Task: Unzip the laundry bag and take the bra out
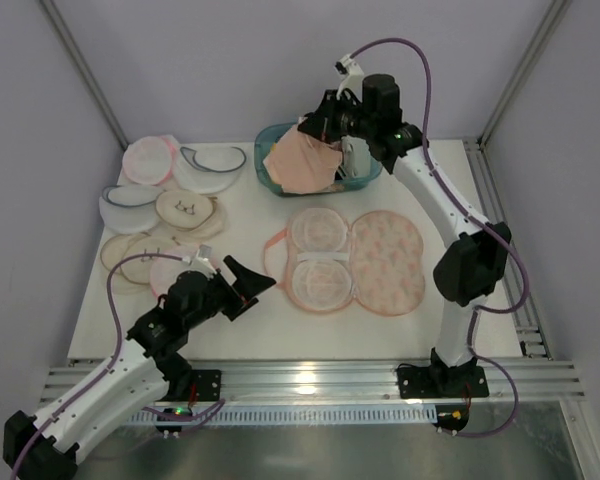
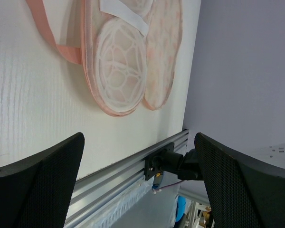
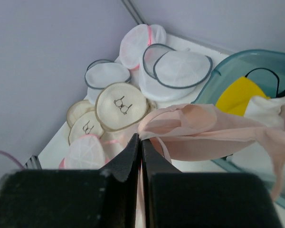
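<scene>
The laundry bag [image 1: 355, 260] lies opened flat on the white table, its patterned lobes on the right and its mesh lining lobes on the left; the left wrist view shows its near end [image 2: 121, 66]. The pale pink bra [image 1: 302, 160] hangs over the teal basket [image 1: 365, 180] at the back. My right gripper [image 1: 315, 128] is shut on an edge of the bra [image 3: 204, 135], jaws pressed together on the fabric [image 3: 141, 140]. My left gripper [image 1: 242, 285] stands open above the table, left of the bag, with nothing between its fingers [image 2: 42, 175].
Round white, pink and cream mesh pouches [image 1: 170, 200] crowd the table's back left. The basket holds a yellow garment [image 3: 242, 95] and white items. An aluminium rail [image 1: 310, 380] runs along the near edge, and grey walls close in the sides.
</scene>
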Controlling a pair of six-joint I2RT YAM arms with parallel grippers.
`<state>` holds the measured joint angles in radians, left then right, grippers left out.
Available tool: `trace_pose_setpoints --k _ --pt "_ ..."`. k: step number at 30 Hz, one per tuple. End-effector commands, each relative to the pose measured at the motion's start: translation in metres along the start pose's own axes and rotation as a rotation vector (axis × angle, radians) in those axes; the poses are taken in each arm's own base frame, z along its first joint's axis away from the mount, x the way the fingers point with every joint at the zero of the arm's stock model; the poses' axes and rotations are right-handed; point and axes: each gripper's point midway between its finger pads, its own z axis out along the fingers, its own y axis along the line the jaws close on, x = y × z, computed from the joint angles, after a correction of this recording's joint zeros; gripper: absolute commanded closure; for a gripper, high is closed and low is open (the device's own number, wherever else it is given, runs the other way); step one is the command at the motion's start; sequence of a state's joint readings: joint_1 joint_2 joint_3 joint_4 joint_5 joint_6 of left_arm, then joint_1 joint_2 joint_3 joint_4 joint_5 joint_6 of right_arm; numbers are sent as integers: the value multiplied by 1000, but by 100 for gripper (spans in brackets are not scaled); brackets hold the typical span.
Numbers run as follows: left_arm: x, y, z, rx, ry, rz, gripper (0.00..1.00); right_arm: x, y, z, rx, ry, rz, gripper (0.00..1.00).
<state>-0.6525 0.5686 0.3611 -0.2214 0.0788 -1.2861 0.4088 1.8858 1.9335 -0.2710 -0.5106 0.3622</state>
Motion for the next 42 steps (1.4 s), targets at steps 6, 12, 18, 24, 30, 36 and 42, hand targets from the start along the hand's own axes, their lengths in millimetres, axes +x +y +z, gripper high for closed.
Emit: trace_pose_setpoints --k 6,12,18,24,30,36,42 --pt "3 6 -8 -3 2 -21 1 -4 -56 80 9 -39 12 96" --pt "4 13 -15 -15 -9 -27 1 -4 -113 117 150 -155 15 96" --pt "1 21 -21 -23 -44 -36 1 27 -164 122 337 -112 -23 58" --pt "1 20 -22 -15 -41 -40 1 5 -141 88 331 -180 -89 21" --pt "1 21 -22 -19 -38 -37 1 -51 -99 42 323 -264 -173 5" --pt "1 17 -23 -9 -40 -31 1 -36 -99 -10 473 -210 -131 5" --pt "0 13 -24 9 -44 -22 1 63 -140 -106 858 -120 90 6"
